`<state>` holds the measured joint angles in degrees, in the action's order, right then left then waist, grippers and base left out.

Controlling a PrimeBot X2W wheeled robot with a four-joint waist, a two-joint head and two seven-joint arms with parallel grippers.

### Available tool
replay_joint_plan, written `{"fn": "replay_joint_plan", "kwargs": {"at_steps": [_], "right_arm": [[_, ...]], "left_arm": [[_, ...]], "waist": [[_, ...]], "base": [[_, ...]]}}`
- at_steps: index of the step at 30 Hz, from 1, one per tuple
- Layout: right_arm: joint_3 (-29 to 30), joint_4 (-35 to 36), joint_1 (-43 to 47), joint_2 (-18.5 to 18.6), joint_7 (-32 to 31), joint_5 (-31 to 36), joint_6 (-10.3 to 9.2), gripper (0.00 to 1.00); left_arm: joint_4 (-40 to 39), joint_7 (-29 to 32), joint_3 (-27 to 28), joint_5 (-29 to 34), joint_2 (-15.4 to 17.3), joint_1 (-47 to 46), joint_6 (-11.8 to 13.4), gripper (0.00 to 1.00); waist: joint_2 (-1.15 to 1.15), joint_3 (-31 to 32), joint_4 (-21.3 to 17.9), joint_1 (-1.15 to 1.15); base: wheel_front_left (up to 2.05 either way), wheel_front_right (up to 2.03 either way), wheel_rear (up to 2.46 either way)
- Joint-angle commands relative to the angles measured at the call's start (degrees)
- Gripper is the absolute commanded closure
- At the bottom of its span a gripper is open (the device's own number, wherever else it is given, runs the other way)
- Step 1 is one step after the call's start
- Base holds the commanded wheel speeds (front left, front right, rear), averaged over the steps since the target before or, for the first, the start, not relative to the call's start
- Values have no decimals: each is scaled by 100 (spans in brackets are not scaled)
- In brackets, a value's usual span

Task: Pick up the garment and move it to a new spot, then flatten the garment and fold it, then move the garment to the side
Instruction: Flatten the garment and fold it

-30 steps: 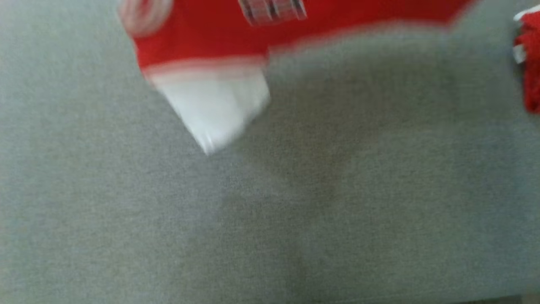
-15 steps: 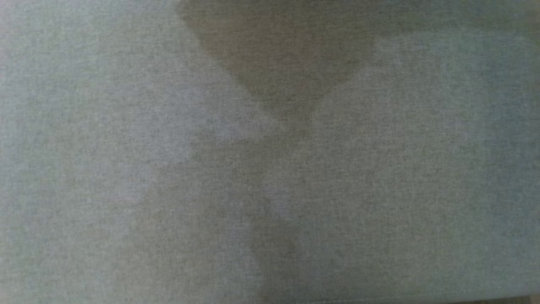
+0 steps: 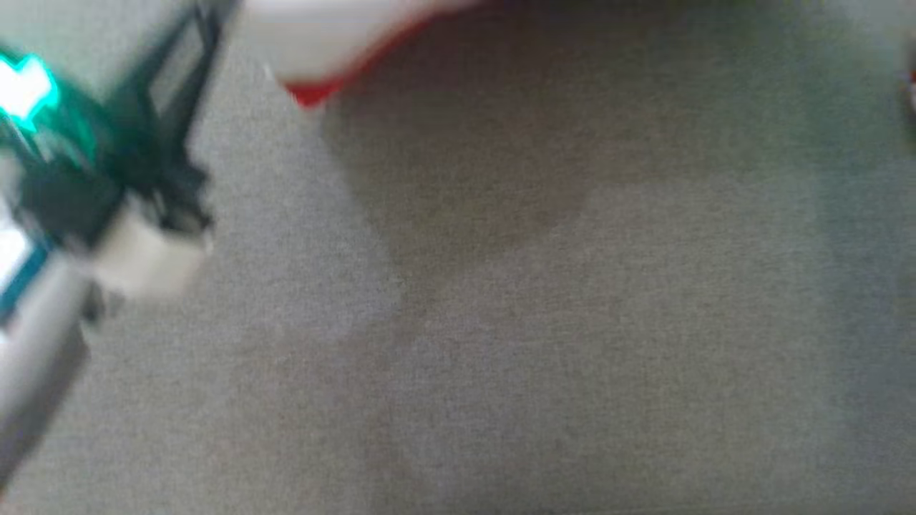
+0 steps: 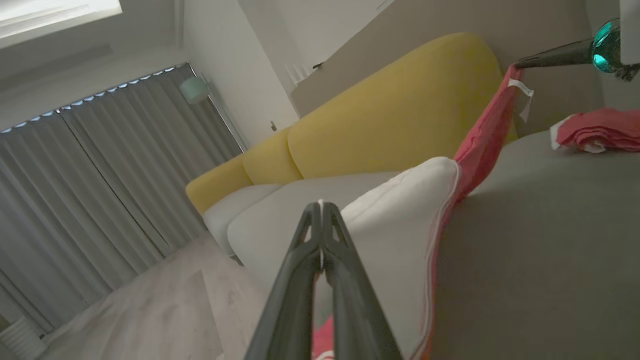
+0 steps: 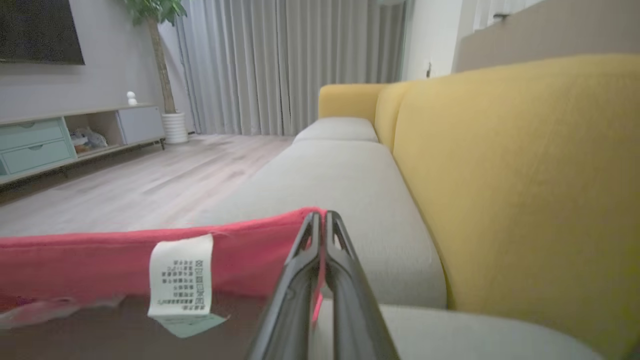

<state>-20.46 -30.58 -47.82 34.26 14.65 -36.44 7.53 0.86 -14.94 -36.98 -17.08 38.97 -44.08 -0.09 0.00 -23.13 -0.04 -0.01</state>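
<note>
The garment [image 3: 322,43] is red with a white sleeve and hangs blurred at the top of the head view, above the grey fabric surface [image 3: 501,322]. My left gripper [image 3: 200,21] reaches up to its white corner from the left. In the left wrist view that gripper [image 4: 321,204] is shut, with a thin white edge of the garment [image 4: 400,225] between its fingers. My right gripper [image 5: 323,215] is shut on the garment's red hem [image 5: 100,265], next to a white care label [image 5: 180,277]. The right gripper [image 4: 520,62] also holds the red edge up at the top right of the left wrist view.
A second red folded cloth [image 4: 595,130] lies on the grey surface [image 4: 525,250] to the right. A yellow sofa back [image 5: 500,165] and pale seat cushions [image 5: 340,175] stand behind. Wooden floor [image 5: 150,185], curtains and a low cabinet [image 5: 35,145] lie beyond.
The head camera has moved. The garment lay across the top, then only grey surface showed; now its white corner is back at the top and my left arm shows at the left.
</note>
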Motion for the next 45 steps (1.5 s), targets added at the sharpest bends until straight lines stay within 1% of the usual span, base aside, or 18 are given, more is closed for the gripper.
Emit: {"fn": "replay_joint_plan", "kwargs": {"at_steps": [1,3,6,11,15,18,22,26,27,30,31,34,38,45], "right_arm": [[46,207,266,167,34,-66,-4,100],[143,424,790,217,34,-113,-4,100],[375,731,1546,241,34,-98,-4,100],[779,1167,2689,169,-33,-22,-4,100],[1120,1464,3470,76,-223,208,-4,100],[1352,1757,3970,-76,-404,316,-4,100],[1624,2121,4366,-263,-630,470,-4,100],[1808,2313,4368,-435,-864,662,-4,100],[1840,2324,4255,-495,-968,754,-4,100],[1807,2265,3985,-563,-1052,856,-4,100],[1807,2265,3985,-563,-1052,856,-4,100],[1757,2144,3648,-612,-1099,884,-4,100],[1684,1932,3186,-635,-1084,885,-4,100],[1495,1496,2310,-622,-963,865,-4,100]], "left_arm": [[-219,-6,351,-1,323,-56,61,100],[-378,-6,395,12,336,413,161,100],[-552,-6,402,70,274,1080,304,100],[-699,-6,381,119,84,2104,466,100],[-714,-6,439,154,-10,2776,561,100],[-711,-6,499,199,-54,3146,582,100],[-632,-6,543,230,-123,3368,448,100],[-506,-6,605,313,-241,3158,256,100],[-382,-6,657,379,-317,2910,143,100],[-162,-6,679,540,-453,2439,-63,100],[-162,-6,679,540,-453,2439,-63,100],[76,-6,697,750,-567,1911,-225,100],[360,-6,743,987,-667,1246,-378,100],[777,-6,810,1260,-682,353,-536,100]], "waist": [[0,159,-51,1],[0,272,-84,1],[0,432,-138,1],[0,646,-204,1],[0,753,-214,1],[0,777,-197,1],[0,734,-169,1],[0,583,-111,1],[0,484,-82,1],[0,330,-57,1],[0,330,-57,1],[0,174,-51,1],[0,3,-53,1],[0,-275,-102,1]], "base": [[0,0,0],[0,0,0],[0,0,0],[0,0,0],[0,0,0],[0,0,0],[0,0,0],[0,0,0],[0,0,0],[0,0,0],[0,0,0],[0,0,0],[0,0,0],[0,0,0]]}}
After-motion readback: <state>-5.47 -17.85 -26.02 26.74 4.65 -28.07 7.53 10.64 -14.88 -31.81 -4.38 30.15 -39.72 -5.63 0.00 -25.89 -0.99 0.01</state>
